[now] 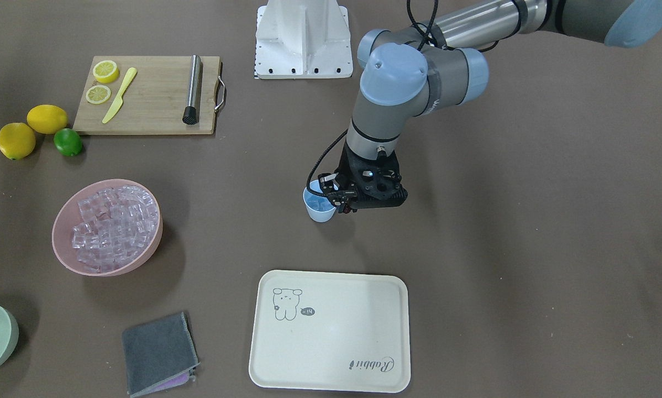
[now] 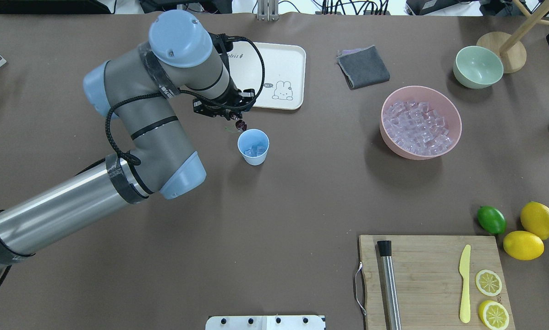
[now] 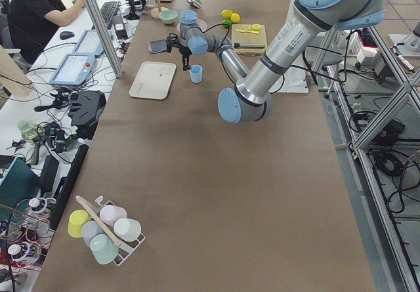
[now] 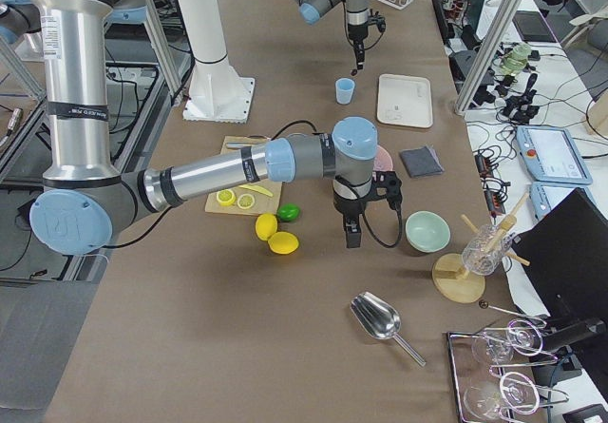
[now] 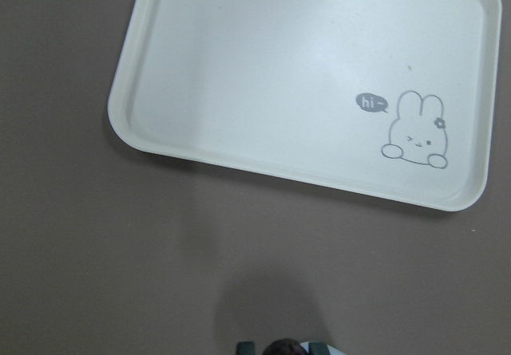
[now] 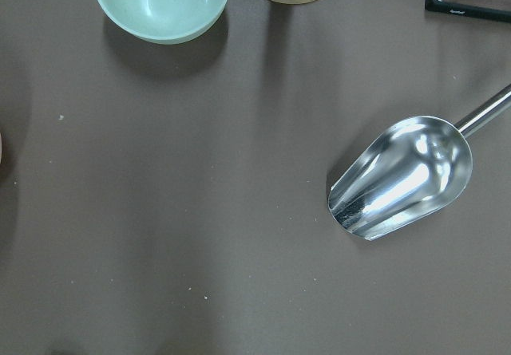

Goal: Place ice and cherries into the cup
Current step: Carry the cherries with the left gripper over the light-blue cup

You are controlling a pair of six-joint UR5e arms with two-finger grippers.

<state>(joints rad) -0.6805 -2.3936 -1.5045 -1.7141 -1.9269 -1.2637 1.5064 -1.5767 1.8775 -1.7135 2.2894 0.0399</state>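
The light-blue cup (image 2: 253, 146) stands upright on the table and holds a few ice cubes (image 2: 256, 149); it also shows in the front view (image 1: 318, 205). My left gripper (image 2: 236, 120) hangs just beyond the cup's far-left rim, shut on the dark red cherries (image 2: 240, 124), which dangle beside the rim. More ice (image 2: 416, 126) fills the pink bowl (image 2: 456, 130). My right gripper (image 4: 352, 238) shows only in the exterior right view, pointing down near the pale green bowl; I cannot tell if it is open or shut.
A cream tray (image 2: 297, 64) lies just beyond the left gripper. Also on the table are a grey cloth (image 2: 364, 66), a pale green bowl (image 2: 478, 66), a cutting board (image 2: 432, 279) with muddler, knife and lemon slices, lemons and a lime (image 2: 491, 219), and a metal scoop (image 6: 399, 178).
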